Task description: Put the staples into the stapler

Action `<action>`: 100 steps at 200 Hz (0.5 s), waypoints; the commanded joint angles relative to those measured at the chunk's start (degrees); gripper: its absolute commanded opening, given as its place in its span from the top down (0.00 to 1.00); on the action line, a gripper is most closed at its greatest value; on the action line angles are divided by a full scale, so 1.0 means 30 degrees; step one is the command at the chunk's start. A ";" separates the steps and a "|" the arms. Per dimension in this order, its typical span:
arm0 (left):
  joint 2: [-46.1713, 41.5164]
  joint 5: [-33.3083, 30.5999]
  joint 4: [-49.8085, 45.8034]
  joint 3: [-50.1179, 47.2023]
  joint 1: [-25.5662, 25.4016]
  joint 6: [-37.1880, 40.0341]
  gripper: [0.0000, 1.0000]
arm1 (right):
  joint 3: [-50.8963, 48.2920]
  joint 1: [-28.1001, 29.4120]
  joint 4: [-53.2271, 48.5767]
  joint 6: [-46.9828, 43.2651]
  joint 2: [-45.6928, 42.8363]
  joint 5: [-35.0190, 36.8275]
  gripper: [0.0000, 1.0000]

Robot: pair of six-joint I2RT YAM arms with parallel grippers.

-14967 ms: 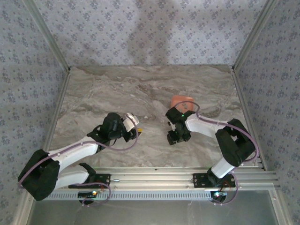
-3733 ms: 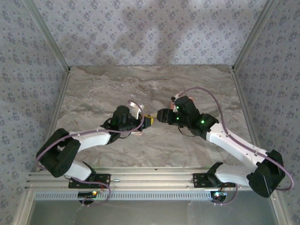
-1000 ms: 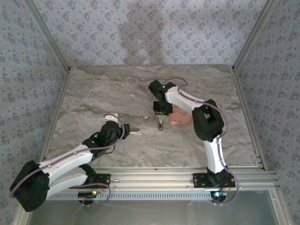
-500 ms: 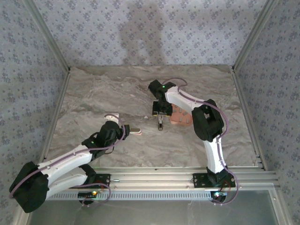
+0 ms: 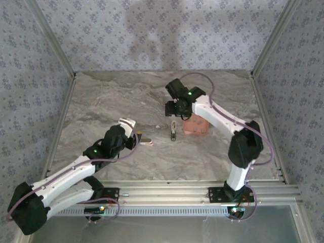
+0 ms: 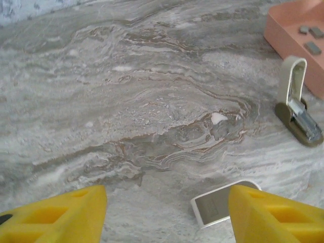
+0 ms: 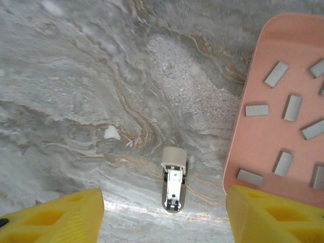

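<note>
The marbled worktop (image 5: 101, 101) carries everything, and the loading looks only partly done. The salmon tray (image 7: 291, 40) sits to the right of the right gripper (image 7: 164, 202), just beyond its right finger. That gripper hangs with its fingers spread wide and nothing between them. The left gripper (image 6: 167, 202) is spread too, and it pinches nothing.

The stapler (image 7: 173, 185) lies on the worktop below the right gripper, between its fingers and just left of the tray. From the left gripper it lies well ahead and to the right. Its pale top is swung up and the metal channel is exposed, so opening seems finished. Grey metal shows in that channel, but I cannot tell whether it is a strip of staples.

A small white-and-grey piece (image 6: 220, 208) lies just beside the left gripper's right finger; what it is I cannot tell.

The staples (image 7: 256, 110) lie loose in the tray, several of them. What is left, as I judge it: confirm or seat a strip, then close the stapler.
</note>
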 commanded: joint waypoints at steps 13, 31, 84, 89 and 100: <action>0.0084 0.1446 -0.1587 0.1166 0.0113 0.5029 0.34 | -0.4110 0.0050 0.3632 -0.1589 -0.3590 0.0836 0.34; 0.0418 0.2726 -0.2332 0.1622 0.0174 0.7035 0.33 | -0.6530 0.0045 0.6133 -0.2096 -0.5505 0.0438 0.33; 0.3233 0.6926 -0.5543 0.3438 0.0223 1.1780 0.32 | -1.1967 -0.0416 1.0215 -0.3185 -0.9755 -0.0185 0.33; 0.3630 0.7156 -0.5908 0.3711 0.0239 1.2121 0.32 | -1.2233 -0.0492 1.0479 -0.3353 -0.9962 -0.0327 0.33; 0.4413 0.7596 -0.6603 0.4231 0.0244 1.2873 0.32 | -1.2777 -0.0661 1.0866 -0.3602 -1.0332 -0.0719 0.33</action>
